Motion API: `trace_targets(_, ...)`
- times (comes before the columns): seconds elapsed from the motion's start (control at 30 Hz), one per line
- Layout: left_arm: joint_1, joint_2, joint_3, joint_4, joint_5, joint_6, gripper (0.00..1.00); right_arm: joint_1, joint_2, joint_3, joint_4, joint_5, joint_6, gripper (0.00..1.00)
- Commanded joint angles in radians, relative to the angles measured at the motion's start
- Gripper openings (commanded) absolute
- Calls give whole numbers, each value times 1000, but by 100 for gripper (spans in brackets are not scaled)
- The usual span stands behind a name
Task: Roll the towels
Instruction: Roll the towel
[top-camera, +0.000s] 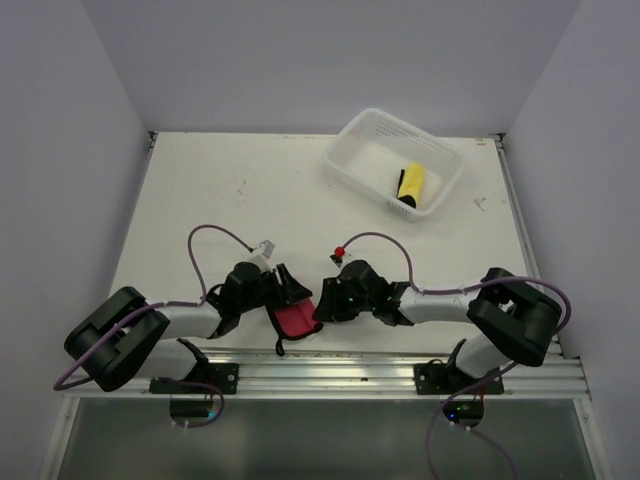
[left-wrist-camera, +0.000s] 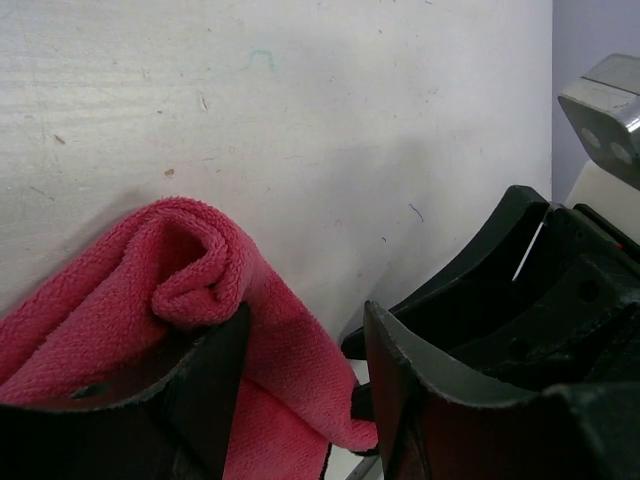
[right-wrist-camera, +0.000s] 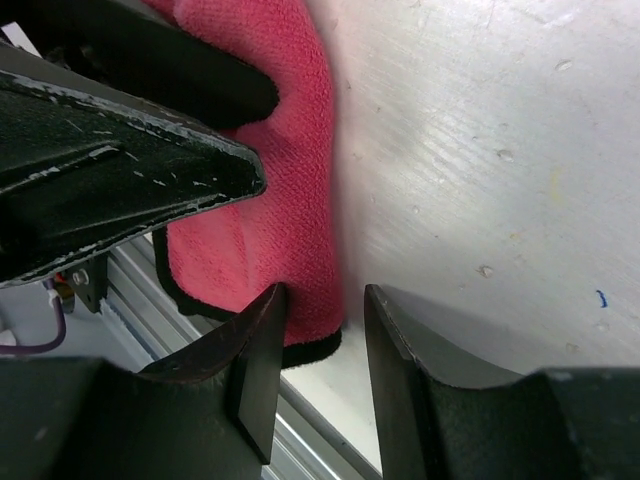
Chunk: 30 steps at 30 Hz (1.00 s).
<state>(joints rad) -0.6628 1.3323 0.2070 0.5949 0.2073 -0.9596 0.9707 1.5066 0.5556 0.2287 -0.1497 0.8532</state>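
View from above and from both wrists. A red terry-cloth towel (top-camera: 295, 320) lies at the near edge of the white bench (top-camera: 220, 190), just behind the aluminium rail (top-camera: 340, 370) that carries the arm bases. One end of it is curled over into a loose fold (seen best from the left wrist (left-wrist-camera: 200, 265)). The left end effector (top-camera: 288, 295) is low over the towel. Its jaws stand part-way apart, one finger (left-wrist-camera: 200, 390) over the cloth, with a strip of cloth and bare bench showing in the gap. The right end effector (top-camera: 325, 305) faces it from the other side, jaws narrowly apart astride the towel's hemmed corner (right-wrist-camera: 310, 320). At the far right of the bench stands a white perforated plastic basket (top-camera: 372, 160), well apart from the arms, holding a yellow-and-black roll (top-camera: 412, 183).
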Motion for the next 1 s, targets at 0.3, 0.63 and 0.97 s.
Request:
trace_targets(0.3, -9, 4, -86, -147, -88, -16, 55, 66, 76, 26, 40, 27, 30, 12)
trace_targets(0.63, -9, -117, 63, -312, -124, -22, 57, 80, -52, 113, -226, 237, -173, 0)
trace_targets(0.97, 49, -182, 359, -560, -152, 53, 58, 218, -57, 202, -410, 545, -310, 0)
